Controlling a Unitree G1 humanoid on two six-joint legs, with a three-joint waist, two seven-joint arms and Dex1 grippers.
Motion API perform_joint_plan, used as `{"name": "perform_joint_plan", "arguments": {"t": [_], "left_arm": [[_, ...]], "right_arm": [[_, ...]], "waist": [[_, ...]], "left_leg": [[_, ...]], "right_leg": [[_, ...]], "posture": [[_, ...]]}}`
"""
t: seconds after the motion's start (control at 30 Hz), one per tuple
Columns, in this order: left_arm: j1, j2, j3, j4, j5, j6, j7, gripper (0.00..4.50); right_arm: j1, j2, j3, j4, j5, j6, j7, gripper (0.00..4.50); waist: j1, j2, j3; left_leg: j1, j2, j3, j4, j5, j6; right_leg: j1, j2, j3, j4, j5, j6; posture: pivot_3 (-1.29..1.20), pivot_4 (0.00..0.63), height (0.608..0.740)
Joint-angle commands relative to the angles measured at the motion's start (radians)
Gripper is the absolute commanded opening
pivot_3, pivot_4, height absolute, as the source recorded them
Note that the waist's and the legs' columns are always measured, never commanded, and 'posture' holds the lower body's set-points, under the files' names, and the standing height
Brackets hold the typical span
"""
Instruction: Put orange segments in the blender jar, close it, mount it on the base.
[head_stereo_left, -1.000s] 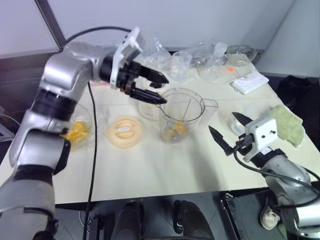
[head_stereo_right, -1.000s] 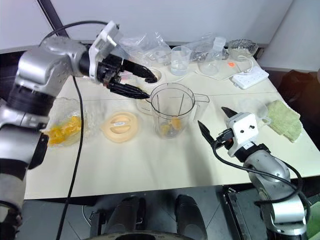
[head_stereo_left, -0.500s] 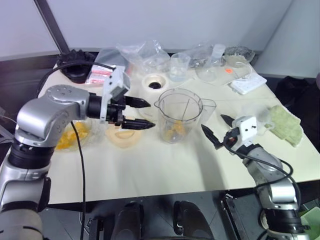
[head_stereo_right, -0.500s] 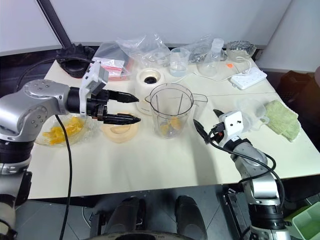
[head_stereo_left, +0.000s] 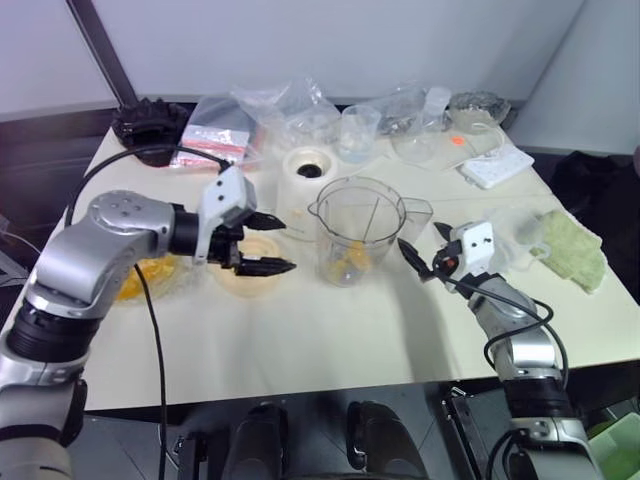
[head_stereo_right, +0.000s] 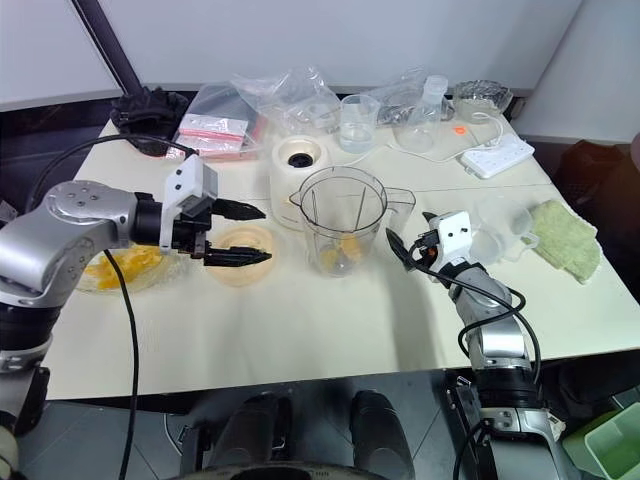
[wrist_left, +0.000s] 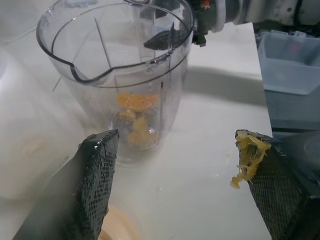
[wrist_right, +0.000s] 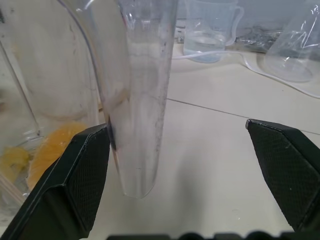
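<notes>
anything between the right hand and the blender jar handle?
No. The open right hand is right at the blender jar; in the right wrist view its handle stands just inside one finger.

Clear blender jar (head_stereo_left: 357, 228); yellow-orange segments (wrist_left: 134, 120); cream base (head_stereo_left: 303, 172); peach lid (head_stereo_right: 238, 253).

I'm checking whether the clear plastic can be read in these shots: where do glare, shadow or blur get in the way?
Right wrist view: the blender jar handle looks smeared, close up. Left wrist view: orange segments show through the wall. Left eye view: soft jar shadow on the table.
</notes>
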Motion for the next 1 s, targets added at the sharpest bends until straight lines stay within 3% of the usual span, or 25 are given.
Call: {"name": "perform_joint_plan", "arguments": {"t": [0.03,0.17,0.2,0.5,0.73,1.0], "left_arm": [[-0.002,0.006,0.035,-0.032,0.001,-0.012,0.010,3.90],[-0.004,0.001,0.026,-0.028,0.005,-0.016,0.013,3.90],[-0.007,-0.002,0.024,-0.022,0.007,-0.020,0.012,3.90],[0.015,-0.004,0.023,-0.019,0.017,-0.030,0.012,3.90],[0.025,-0.012,0.021,-0.016,0.022,-0.032,0.019,3.90],[0.051,-0.015,0.039,-0.025,0.011,-0.018,0.034,3.90]], "right_arm": [[-0.007,0.005,-0.014,-0.038,0.010,-0.021,-0.002,3.17],[-0.020,0.012,-0.009,-0.027,0.005,-0.023,0.002,1.05],[-0.026,0.015,-0.006,-0.021,0.005,-0.023,0.001,0.82],[-0.026,0.024,0.008,-0.049,0.021,-0.009,0.006,0.83],[-0.039,0.044,0.006,-0.068,0.121,0.097,0.057,0.83],[-0.096,0.044,0.014,0.007,0.100,0.083,0.085,0.83]], "waist": [[0.000,0.000,0.000],[0.001,0.001,0.000],[0.000,0.001,0.000],[0.005,0.001,0.001],[0.002,0.001,0.001],[-0.022,0.002,0.002]], "left_leg": [[0.000,0.000,0.000,0.000,0.000,0.000],[0.000,0.000,0.000,0.000,0.000,0.000],[0.000,0.000,0.000,0.000,0.000,0.000],[0.000,0.000,0.000,0.000,0.000,0.000],[0.000,0.000,0.000,0.000,0.000,0.000],[0.000,0.001,0.000,-0.002,0.000,0.000]], "right_leg": [[0.000,0.000,0.000,0.000,0.000,0.000],[0.000,0.000,0.000,0.000,0.000,0.000],[0.000,0.000,0.000,0.000,0.000,0.000],[0.000,0.000,0.000,-0.001,0.000,0.000],[0.000,0.000,0.000,-0.001,0.000,0.000],[-0.001,0.001,0.000,-0.001,0.000,0.000]], "posture": [[0.00,0.150,0.740],[0.00,0.150,0.740],[0.00,0.150,0.740],[0.00,0.150,0.740],[0.00,0.150,0.740],[0.00,0.150,0.740]]}}
